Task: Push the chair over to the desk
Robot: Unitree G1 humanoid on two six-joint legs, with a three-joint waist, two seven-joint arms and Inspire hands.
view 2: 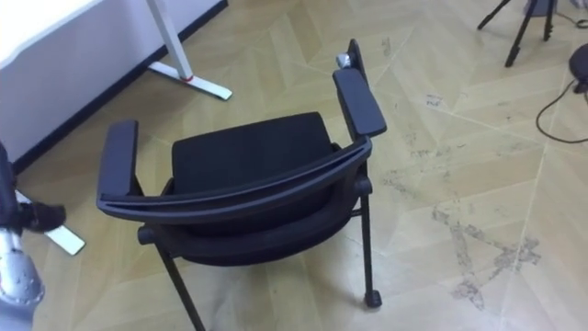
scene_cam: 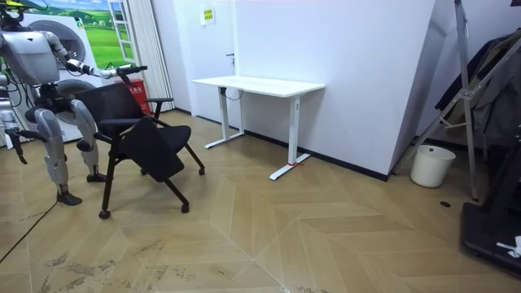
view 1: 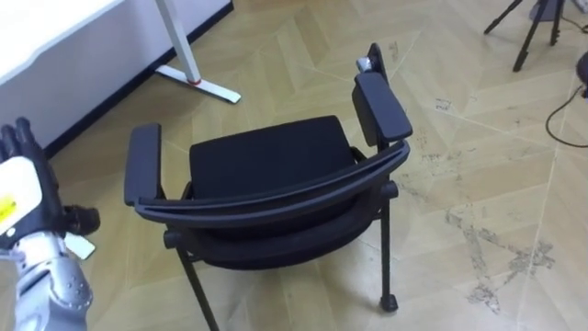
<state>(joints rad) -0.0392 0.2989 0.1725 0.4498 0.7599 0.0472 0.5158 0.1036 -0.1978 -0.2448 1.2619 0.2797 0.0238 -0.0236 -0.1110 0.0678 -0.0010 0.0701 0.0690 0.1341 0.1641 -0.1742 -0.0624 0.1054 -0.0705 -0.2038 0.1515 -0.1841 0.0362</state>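
Observation:
A black chair (view 1: 276, 184) with padded armrests stands on the wood floor right in front of me, its curved backrest (view 1: 276, 204) nearest to me and its seat facing away. My left hand (view 1: 23, 198) is raised at the lower left with straight fingers, beside the chair's left armrest (view 1: 142, 164) and a little apart from it. In the room view I stand behind the chair (scene_cam: 142, 134) with my left arm stretched toward its back. My right hand (scene_cam: 10, 137) hangs low at my side, at the room view's left.
A white desk (scene_cam: 260, 85) stands against the wall ahead on my left, its leg and foot (view 1: 188, 74) just beyond the chair. Tripod legs (view 1: 533, 32) and a cable lie ahead on the right. A white bucket (scene_cam: 431, 165) stands by the far wall.

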